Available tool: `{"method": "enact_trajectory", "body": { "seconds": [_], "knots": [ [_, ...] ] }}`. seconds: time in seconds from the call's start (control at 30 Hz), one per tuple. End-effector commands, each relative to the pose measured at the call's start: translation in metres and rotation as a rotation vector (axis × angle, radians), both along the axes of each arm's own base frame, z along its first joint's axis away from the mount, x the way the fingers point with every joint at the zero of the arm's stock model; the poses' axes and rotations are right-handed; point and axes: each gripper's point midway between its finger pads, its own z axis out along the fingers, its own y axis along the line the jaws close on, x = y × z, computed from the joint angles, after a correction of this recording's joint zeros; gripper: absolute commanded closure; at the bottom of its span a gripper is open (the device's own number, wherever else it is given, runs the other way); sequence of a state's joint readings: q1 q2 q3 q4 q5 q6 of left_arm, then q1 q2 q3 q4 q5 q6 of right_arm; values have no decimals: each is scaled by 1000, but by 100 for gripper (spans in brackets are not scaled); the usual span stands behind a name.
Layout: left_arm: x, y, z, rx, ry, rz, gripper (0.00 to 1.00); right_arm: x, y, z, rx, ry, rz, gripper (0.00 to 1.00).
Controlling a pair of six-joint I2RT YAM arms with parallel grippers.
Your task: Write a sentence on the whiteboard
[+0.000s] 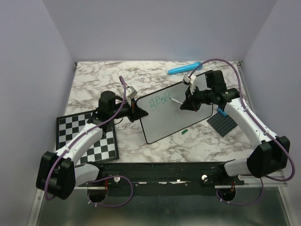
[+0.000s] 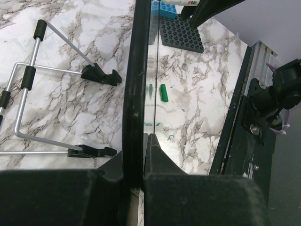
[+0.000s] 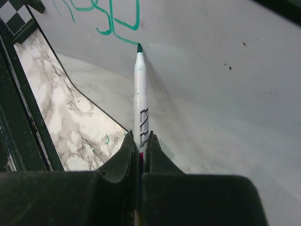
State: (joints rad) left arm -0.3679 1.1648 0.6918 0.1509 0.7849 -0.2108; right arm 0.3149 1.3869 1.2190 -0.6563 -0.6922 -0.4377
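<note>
The whiteboard [image 1: 174, 110] stands tilted on the marble table, its face toward the right arm. A short run of green handwriting [image 1: 159, 100] sits at its upper left and also shows in the right wrist view [image 3: 106, 14]. My left gripper [image 1: 132, 109] is shut on the whiteboard's black left rim [image 2: 136, 84], seen edge-on. My right gripper [image 1: 186, 102] is shut on a white marker [image 3: 140, 101] with a green tip, and the tip touches the board just right of the last letter. The marker's green cap [image 1: 185, 131] lies on the table below the board.
A black-and-white checkerboard [image 1: 87, 136] lies at the left. A blue marker-like object [image 1: 183, 68] lies at the back. A dark studded plate [image 1: 224, 123] lies at the right, also in the left wrist view [image 2: 181, 33]. A wire stand [image 2: 33, 89] sits behind the board.
</note>
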Motion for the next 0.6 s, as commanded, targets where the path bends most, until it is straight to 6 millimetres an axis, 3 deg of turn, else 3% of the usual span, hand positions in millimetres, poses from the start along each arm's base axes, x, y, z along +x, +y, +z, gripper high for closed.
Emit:
{"method": "enact_trajectory", "body": {
  "seconds": [0.0, 0.1, 0.2, 0.57],
  "knots": [
    [-3, 19, -55, 179, 70, 49, 100, -6, -1, 25, 21, -60, 41, 100],
    [-3, 19, -55, 179, 70, 49, 100, -24, 4, 48, 76, -89, 110, 99],
    [-3, 19, -55, 179, 69, 49, 100, -28, 3, 55, 86, -113, 111, 99],
    [-3, 20, -54, 182, 60, 51, 100, -19, -12, 45, 35, -173, 48, 100]
  ]
}}
